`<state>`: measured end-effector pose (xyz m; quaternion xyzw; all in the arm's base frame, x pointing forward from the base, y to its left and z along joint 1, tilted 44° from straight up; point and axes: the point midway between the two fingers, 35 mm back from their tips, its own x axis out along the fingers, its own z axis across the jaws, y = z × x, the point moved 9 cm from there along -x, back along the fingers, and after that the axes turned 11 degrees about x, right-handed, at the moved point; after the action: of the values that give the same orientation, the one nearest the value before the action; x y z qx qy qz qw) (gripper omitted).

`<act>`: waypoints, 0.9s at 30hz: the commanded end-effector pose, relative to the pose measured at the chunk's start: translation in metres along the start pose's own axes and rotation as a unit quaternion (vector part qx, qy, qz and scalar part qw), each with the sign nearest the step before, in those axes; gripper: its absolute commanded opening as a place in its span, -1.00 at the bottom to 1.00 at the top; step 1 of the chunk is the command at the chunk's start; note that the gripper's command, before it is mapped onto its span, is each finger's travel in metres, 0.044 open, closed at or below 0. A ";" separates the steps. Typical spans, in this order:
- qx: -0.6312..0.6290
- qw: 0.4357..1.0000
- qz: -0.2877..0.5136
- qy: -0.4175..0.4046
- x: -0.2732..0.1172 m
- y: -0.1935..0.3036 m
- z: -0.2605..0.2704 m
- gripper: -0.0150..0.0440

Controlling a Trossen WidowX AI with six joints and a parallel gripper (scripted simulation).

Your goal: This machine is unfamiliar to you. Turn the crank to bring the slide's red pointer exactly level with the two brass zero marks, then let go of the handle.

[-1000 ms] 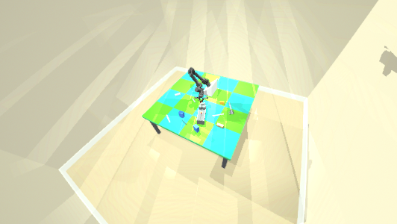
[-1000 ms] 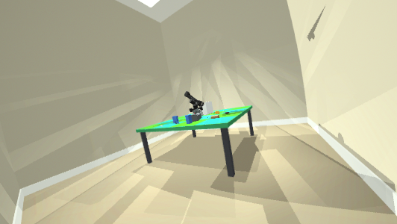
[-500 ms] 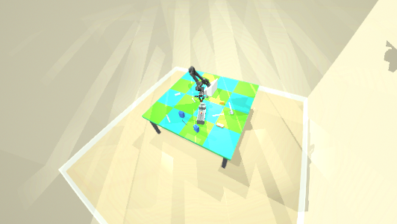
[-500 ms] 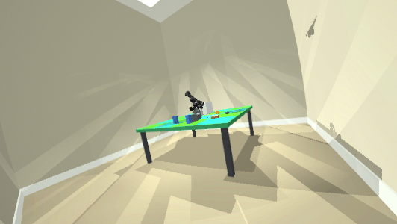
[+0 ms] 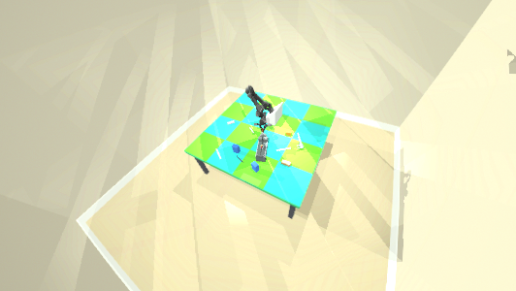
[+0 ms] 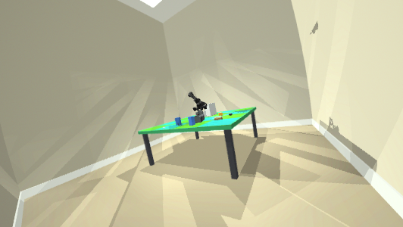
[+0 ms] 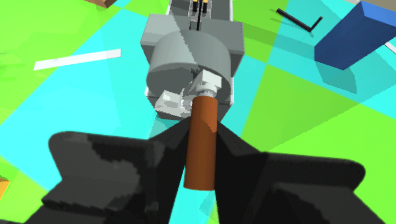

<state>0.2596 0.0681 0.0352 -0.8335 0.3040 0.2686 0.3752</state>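
The grey machine [image 5: 261, 154] [image 6: 199, 119] [image 7: 192, 47] stands on the checkered table, with a round drum at its near end in the wrist view. A pale crank arm [image 7: 211, 80] sits in front of the drum and bears an orange-brown handle [image 7: 201, 155]. My gripper [image 7: 201, 123] is shut on this handle, with one black finger on each side. At the top of the wrist view, small yellowish parts flank a dark rod on the slide. No red spot shows on the machine. Whether the pointer is level with the zero marks cannot be told.
Two blue blocks [image 5: 236, 148] [image 5: 255, 167] stand beside the machine. A white panel [image 5: 274, 115] [image 6: 211, 109] stands close to the arm. A brown block [image 5: 286, 163], an orange piece [image 5: 288, 134], a black bent rod [image 7: 295, 20] and a white strip [image 7: 77, 59] lie around it.
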 end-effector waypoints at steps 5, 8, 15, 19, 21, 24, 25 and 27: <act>-0.004 1.000 -0.002 -0.004 -0.004 0.000 0.012 -0.49; -0.004 1.000 -0.002 -0.004 -0.003 0.001 0.014 -0.49; -0.004 1.000 -0.002 -0.004 -0.003 0.001 0.017 -0.49; -0.004 1.000 -0.002 -0.004 -0.003 0.002 0.019 -0.49; -0.004 1.000 -0.002 -0.004 -0.003 0.002 0.019 -0.49; -0.004 1.000 -0.002 -0.004 -0.003 0.002 0.020 -0.49; -0.004 1.000 -0.002 -0.004 -0.003 0.002 0.020 -0.49; -0.004 1.000 -0.002 -0.004 -0.002 0.003 0.021 -0.49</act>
<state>0.2547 0.0795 0.0279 -0.8354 0.3069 0.2606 0.3742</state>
